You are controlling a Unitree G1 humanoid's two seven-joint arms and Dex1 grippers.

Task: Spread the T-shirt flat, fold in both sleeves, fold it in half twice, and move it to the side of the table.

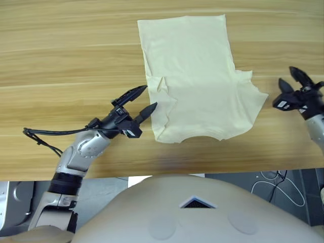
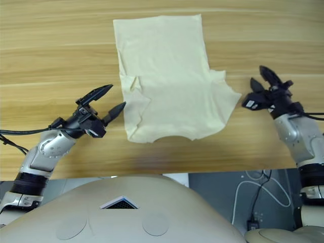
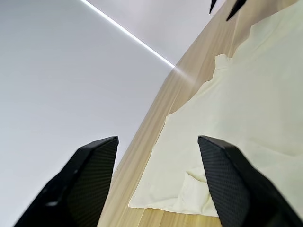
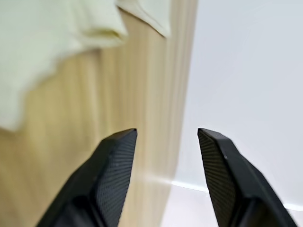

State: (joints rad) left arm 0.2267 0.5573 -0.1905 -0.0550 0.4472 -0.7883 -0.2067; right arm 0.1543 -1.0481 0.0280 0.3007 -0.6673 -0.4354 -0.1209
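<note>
Pale-yellow fabric T-shirt, long axis running away from robot; unfolded right sleeve lies near right gripper, jaws part open, empty; left gripper open, empty.

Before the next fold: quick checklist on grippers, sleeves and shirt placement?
1. Left gripper open and empty, beside the T-shirt: ok.
2. Right gripper part open and empty, just off the right sleeve: ok.
3. Left sleeve folded onto the body: ok, though a bit creased.
4. Right sleeve folded in: not ok, it sticks out to the side.
5. T-shirt fully on the table, collar end inside the near edge: ok.
</note>
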